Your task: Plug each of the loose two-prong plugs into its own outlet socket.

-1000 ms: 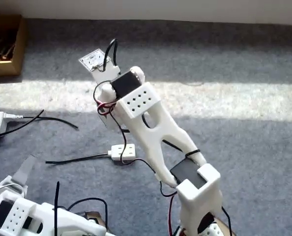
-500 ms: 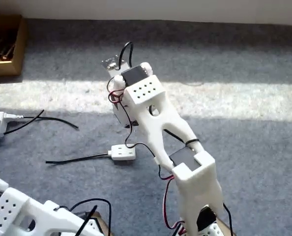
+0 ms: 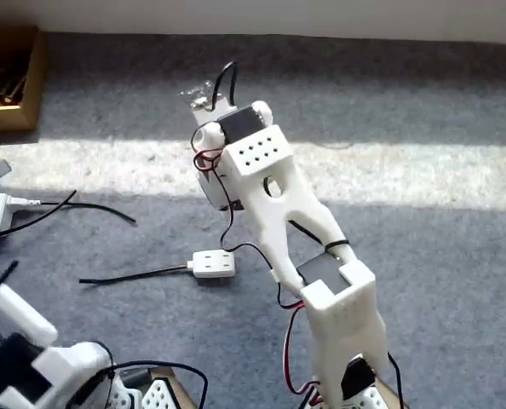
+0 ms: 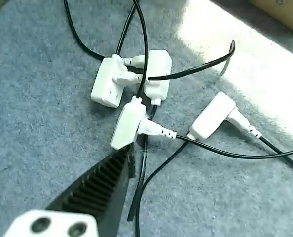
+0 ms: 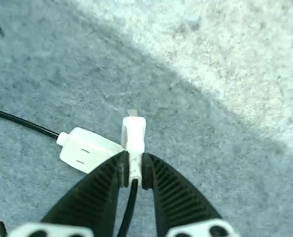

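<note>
Right arm (image 3: 278, 213) farther rightward now, plug (image 5: 134, 131) clamped between its fingers (image 5: 99, 190), near socket (image 5: 82, 150).

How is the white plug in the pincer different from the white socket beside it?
The plug is pinched in the right pincer; the socket lies flat on the carpet. The plug has a metal prong sticking out; the socket has four slots. The plug looks narrower than the socket. Both are white with black cords.

- I count two arms (image 3: 278, 204) (image 3: 57, 371) in my high view.
- Eight white cable ends (image 4: 107, 81) (image 4: 156, 69) (image 4: 128, 122) (image 4: 213, 116) in my left wrist view.
- One outlet socket (image 5: 85, 150) and one plug (image 5: 133, 131) in the right.
</note>
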`<state>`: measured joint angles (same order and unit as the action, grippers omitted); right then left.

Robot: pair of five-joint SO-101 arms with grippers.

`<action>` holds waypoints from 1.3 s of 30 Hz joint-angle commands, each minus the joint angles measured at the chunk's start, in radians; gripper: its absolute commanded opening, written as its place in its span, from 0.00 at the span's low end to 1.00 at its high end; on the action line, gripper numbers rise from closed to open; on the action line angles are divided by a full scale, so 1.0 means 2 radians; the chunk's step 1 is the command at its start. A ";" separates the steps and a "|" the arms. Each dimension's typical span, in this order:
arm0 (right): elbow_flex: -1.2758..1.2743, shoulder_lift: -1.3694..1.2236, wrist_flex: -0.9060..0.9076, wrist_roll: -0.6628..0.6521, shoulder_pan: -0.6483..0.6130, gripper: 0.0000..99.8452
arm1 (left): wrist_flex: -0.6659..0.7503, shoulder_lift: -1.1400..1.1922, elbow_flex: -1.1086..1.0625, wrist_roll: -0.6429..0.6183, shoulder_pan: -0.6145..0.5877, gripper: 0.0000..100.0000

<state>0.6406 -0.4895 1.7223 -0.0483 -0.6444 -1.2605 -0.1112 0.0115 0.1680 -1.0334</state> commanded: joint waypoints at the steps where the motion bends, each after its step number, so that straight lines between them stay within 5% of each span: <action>1: 0.023 0.010 0.020 -0.005 0.006 0.01 | -0.065 0.157 0.225 0.004 -0.017 0.67; 9: 0.022 0.012 0.022 0.025 0.004 0.01 | -0.158 0.431 0.604 0.001 -0.040 0.67; 17: -0.113 0.046 0.022 0.028 -0.034 0.01 | -0.205 0.594 0.812 0.001 -0.033 0.67; 26: -0.166 0.237 0.023 0.027 -0.056 0.01 | -0.221 0.631 0.826 0.002 -0.001 0.67; 39: -0.213 0.177 0.021 0.028 -0.108 0.01 | -0.222 0.629 0.826 0.002 0.015 0.67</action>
<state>0.1818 -0.1227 1.7223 -0.0023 -0.8316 -1.6993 1.1684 1.6103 0.1695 -1.0273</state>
